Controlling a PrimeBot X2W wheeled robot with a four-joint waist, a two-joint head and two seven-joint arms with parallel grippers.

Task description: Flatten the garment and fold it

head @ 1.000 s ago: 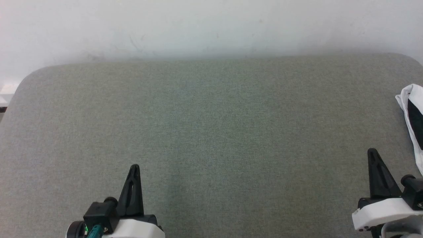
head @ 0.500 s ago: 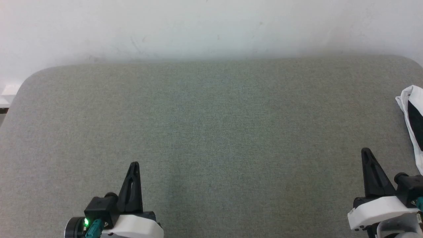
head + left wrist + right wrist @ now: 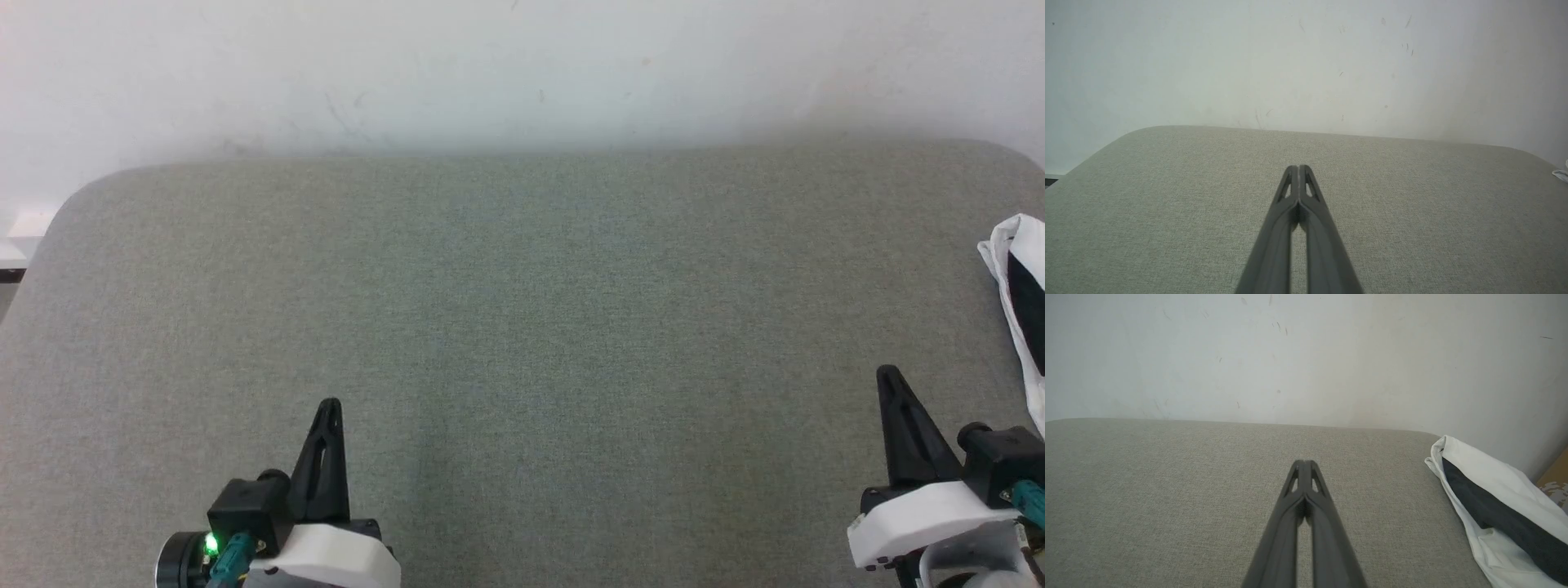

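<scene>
Grippers first, being nearest the robot. The left gripper (image 3: 331, 406) sits low over the near side of the grey padded table (image 3: 522, 310), its two dark fingers pressed together to a single point and holding nothing. The right gripper (image 3: 887, 374) stands at the near right in the same condition, fingers closed tip to tip and empty. Neither touches cloth.

Step in hand, by my judgement: the very start. Nothing has yet been flattened or folded.

The garment (image 3: 1490, 486) lies beyond and to the right of the right gripper, at the right-hand edge of the table, near the fingers but apart from them. It is bunched into a long, narrow heap of white cloth with a black band running along it. The band is likely a sleeve, though the folds hide too much to be sure. Part of the heap runs off the edge of the head view.

Next move, as I judge it: the right fingers must part, reach across to the heap, take an edge and draw it to mid-table, where both arms can spread it.

Behind everything stands a plain white wall (image 3: 522, 65)
</scene>
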